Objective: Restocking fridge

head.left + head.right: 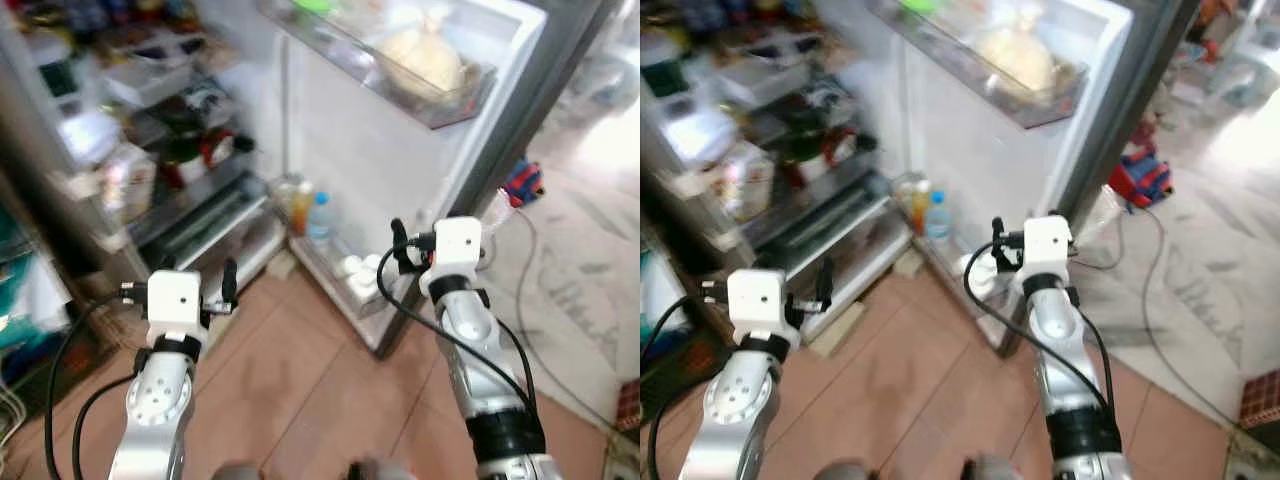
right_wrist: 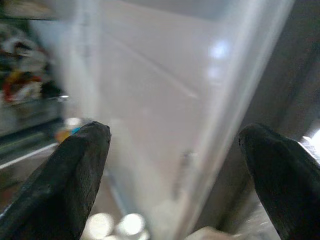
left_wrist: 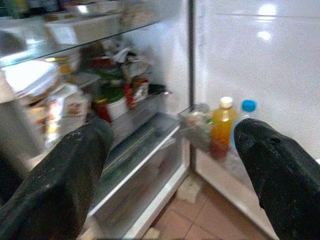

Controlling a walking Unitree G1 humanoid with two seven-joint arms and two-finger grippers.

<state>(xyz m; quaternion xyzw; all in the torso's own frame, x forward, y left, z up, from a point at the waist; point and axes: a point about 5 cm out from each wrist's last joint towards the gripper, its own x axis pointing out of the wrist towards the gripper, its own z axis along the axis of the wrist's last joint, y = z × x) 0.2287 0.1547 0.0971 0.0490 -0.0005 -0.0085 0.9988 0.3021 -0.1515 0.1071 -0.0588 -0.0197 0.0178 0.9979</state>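
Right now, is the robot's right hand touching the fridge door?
Apart. The right wrist view shows the open right gripper with empty space before the fridge door.

Bright daylight — motion-blurred throughout

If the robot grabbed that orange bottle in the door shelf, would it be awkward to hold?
Probably manageable. The orange bottle looks full, so likely heavy for its size. It is tall and narrow, so a push might tip it, though the door shelf and the neighbouring blue-capped bottle would hem it in.
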